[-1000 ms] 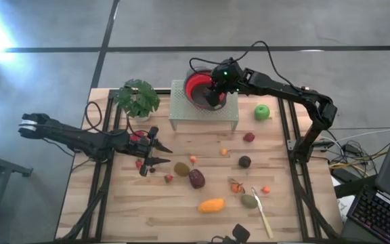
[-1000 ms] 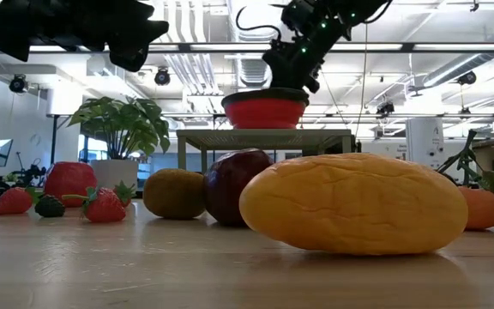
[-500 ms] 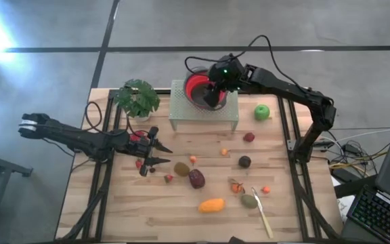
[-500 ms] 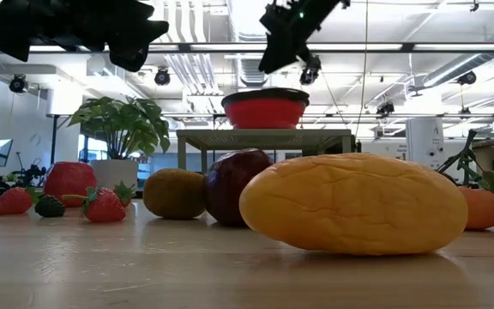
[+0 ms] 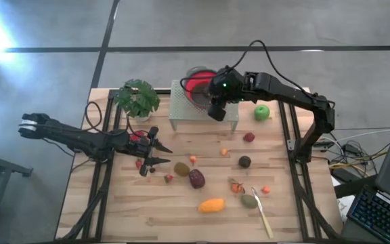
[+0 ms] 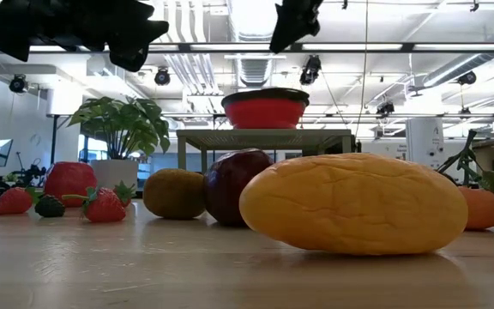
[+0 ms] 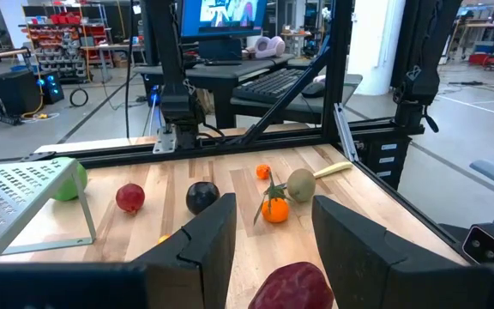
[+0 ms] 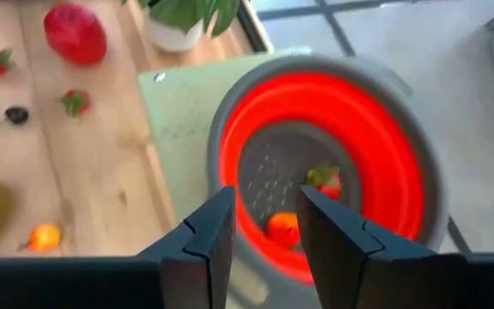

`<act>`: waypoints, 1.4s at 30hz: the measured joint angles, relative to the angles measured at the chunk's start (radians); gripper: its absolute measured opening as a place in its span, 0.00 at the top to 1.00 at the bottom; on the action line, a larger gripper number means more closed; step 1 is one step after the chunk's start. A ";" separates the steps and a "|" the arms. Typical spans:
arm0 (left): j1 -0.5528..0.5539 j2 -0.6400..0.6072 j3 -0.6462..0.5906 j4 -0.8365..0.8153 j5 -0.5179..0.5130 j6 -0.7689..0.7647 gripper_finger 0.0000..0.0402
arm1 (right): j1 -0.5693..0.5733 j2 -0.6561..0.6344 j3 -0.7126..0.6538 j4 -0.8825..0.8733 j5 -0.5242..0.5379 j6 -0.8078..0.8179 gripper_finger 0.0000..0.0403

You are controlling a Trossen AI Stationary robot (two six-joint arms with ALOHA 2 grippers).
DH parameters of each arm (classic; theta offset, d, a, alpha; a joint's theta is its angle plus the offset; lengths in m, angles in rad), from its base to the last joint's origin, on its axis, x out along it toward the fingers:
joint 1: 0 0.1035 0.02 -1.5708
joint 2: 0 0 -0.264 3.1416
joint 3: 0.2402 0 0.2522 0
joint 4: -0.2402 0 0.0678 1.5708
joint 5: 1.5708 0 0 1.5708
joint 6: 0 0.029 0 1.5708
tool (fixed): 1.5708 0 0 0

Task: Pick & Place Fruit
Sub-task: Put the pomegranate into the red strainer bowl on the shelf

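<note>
Fruit lies scattered over my desk [image 5: 127, 210]: a green apple [image 5: 262, 112] near the far right edge, an orange oval [image 5: 211, 205] toward the front, a maroon oval [image 5: 196, 178] mid-desk. My right tool [image 5: 217, 110] hangs above the red bowl [image 5: 196, 84] on the pale stand [image 5: 181, 108], fingers slightly apart, empty; a small orange piece [image 8: 283, 227] and a strawberry [image 8: 324, 180] sit inside. My left tool [image 5: 156, 152] hovers high at the desk's left, fingers apart, holding nothing.

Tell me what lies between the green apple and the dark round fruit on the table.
In the high view, a small red fruit lies between the green apple and the dark round fruit; the rest is bare wooden table.
</note>
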 joint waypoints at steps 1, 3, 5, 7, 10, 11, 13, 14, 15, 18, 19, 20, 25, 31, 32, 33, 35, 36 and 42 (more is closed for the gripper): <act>0.000 0.000 0.000 0.000 0.000 0.000 0.60 | 0.008 0.000 0.002 -0.019 0.001 0.011 0.69; 0.000 0.000 0.000 0.000 0.000 0.000 0.60 | 0.024 0.000 0.001 -0.048 0.002 0.026 0.68; 0.000 0.000 0.000 0.000 0.000 0.000 0.60 | 0.040 0.000 -0.011 -0.067 0.002 0.042 0.66; 0.000 0.000 0.000 0.000 0.000 0.000 0.60 | 0.055 0.000 -0.026 -0.091 0.002 0.059 0.65; 0.000 0.000 0.000 0.000 0.000 0.000 0.60 | 0.083 0.000 -0.058 -0.108 0.002 0.074 0.63; 0.000 0.000 0.000 0.000 0.000 0.000 0.60 | 0.092 0.000 -0.067 -0.115 0.002 0.075 0.62; 0.000 0.000 0.000 0.000 0.000 0.000 0.60 | 0.111 0.000 -0.087 -0.136 0.002 0.078 0.61; 0.000 0.000 0.000 0.000 0.000 0.000 0.60 | 0.120 0.000 -0.097 -0.139 0.002 0.085 0.61; 0.001 0.000 0.000 0.000 0.000 0.000 0.60 | 0.129 0.000 -0.106 -0.143 0.002 0.094 0.61; 0.001 0.000 0.000 0.000 0.000 0.000 0.60 | 0.154 0.000 -0.125 -0.186 0.002 0.123 0.61; 0.001 0.000 0.000 0.000 0.000 0.000 0.60 | 0.163 0.000 -0.129 -0.200 0.002 0.134 0.62; 0.001 0.000 0.000 0.000 0.000 0.000 0.60 | 0.171 0.000 -0.134 -0.211 0.002 0.145 0.63; 0.001 0.000 0.000 0.000 0.000 0.000 0.60 | 0.216 0.000 -0.144 -0.268 0.002 0.204 0.67; 0.001 0.000 0.000 0.000 0.000 0.000 0.60 | 0.288 0.000 -0.147 -0.314 0.002 0.281 0.71; 0.001 0.000 0.000 0.000 0.000 0.000 0.60 | 0.301 0.000 -0.149 -0.319 0.001 0.295 0.72; 0.000 0.000 0.000 0.000 0.000 0.000 0.60 | 0.315 0.000 -0.154 -0.320 0.001 0.306 0.72; 0.000 0.000 0.000 0.000 0.000 0.000 0.60 | 0.343 0.000 -0.166 -0.340 0.001 0.333 0.73; 0.000 0.000 0.000 0.000 0.000 0.000 0.60 | 0.356 0.000 -0.173 -0.345 0.001 0.349 0.74; 0.000 0.000 0.000 0.000 0.000 0.000 0.60 | 0.436 0.000 -0.226 -0.424 -0.001 0.451 0.76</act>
